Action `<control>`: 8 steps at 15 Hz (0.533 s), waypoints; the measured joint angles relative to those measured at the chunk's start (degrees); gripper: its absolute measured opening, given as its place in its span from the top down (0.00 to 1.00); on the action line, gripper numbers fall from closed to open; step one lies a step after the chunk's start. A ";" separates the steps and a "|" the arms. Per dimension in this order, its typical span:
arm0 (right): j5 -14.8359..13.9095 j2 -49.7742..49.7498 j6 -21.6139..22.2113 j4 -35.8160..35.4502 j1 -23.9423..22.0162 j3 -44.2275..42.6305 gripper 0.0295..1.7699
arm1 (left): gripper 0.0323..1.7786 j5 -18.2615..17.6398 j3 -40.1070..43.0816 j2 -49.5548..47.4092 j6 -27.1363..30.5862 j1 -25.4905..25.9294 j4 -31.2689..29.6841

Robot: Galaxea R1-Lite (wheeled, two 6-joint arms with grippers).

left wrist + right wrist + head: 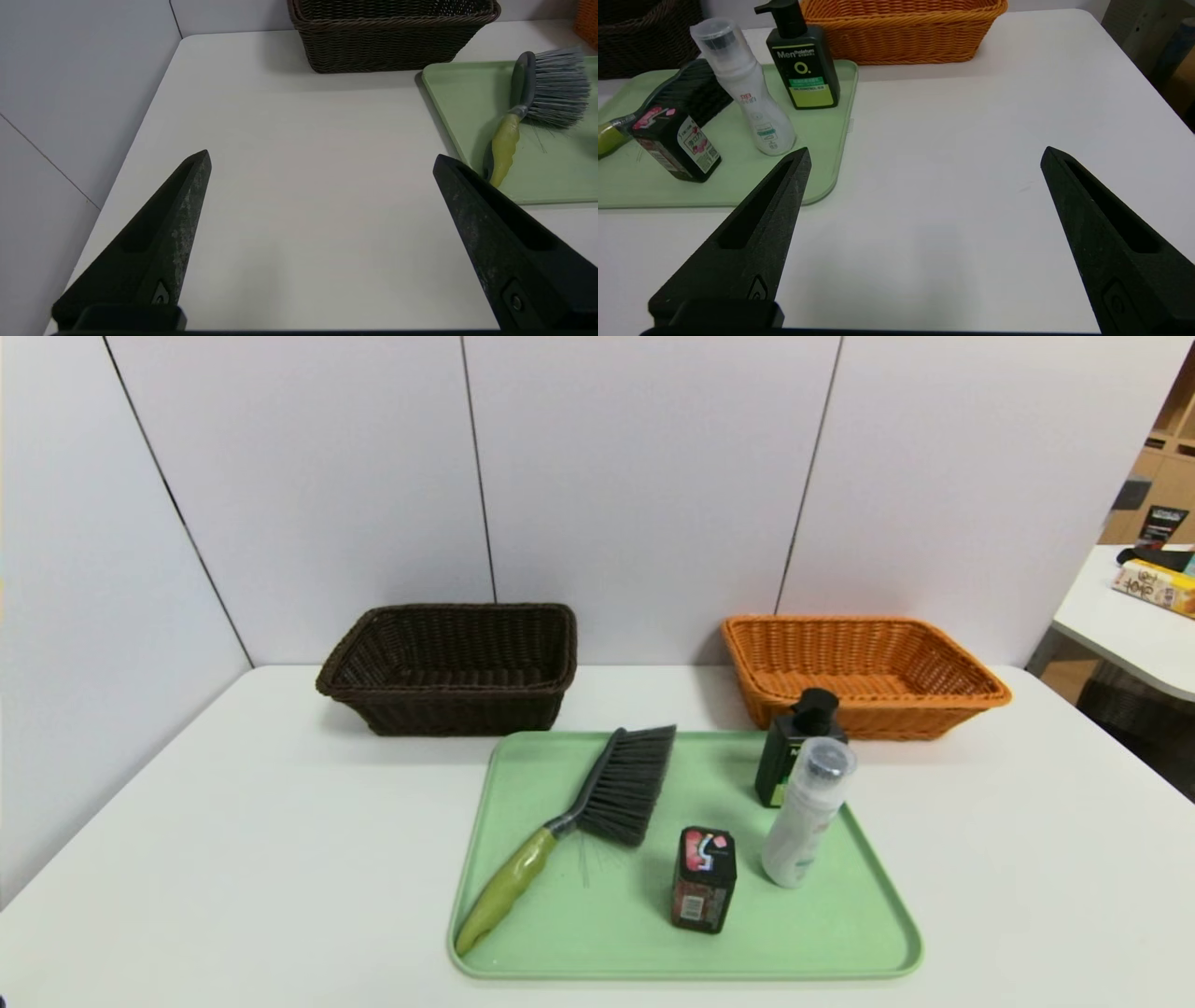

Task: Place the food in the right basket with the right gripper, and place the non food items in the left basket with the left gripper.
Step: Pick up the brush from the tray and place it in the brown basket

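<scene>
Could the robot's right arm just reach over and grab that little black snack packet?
Probably yes. The right gripper is open over bare table beside the green tray. The black packet stands upright, apart from the white bottle, though that bottle stands nearer the gripper's side.

Desk (233, 840): plain white. Tray (840, 933): pale green. Left basket (448, 667): dark brown woven wicker. Right basket (868, 663): orange woven wicker. Hand brush (579, 821): lime-green handle, dark grey bristles. Food packet (703, 879): black with red, pink and white graphic, barcode label. White bottle (805, 814): clear cap. Pump bottle (789, 751): dark green, black pump, light green label. Left claw (322, 158) and right claw (924, 154): black.
</scene>
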 joint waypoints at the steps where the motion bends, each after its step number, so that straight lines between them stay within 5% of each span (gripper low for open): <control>1: 0.11 3.25 0.26 -0.09 0.05 -2.07 0.04 | 0.05 0.00 -2.21 3.11 -0.04 0.00 0.04; 8: 0.79 26.44 0.83 0.22 0.13 -17.64 0.04 | 0.05 -0.17 -20.29 23.87 -5.67 0.00 3.62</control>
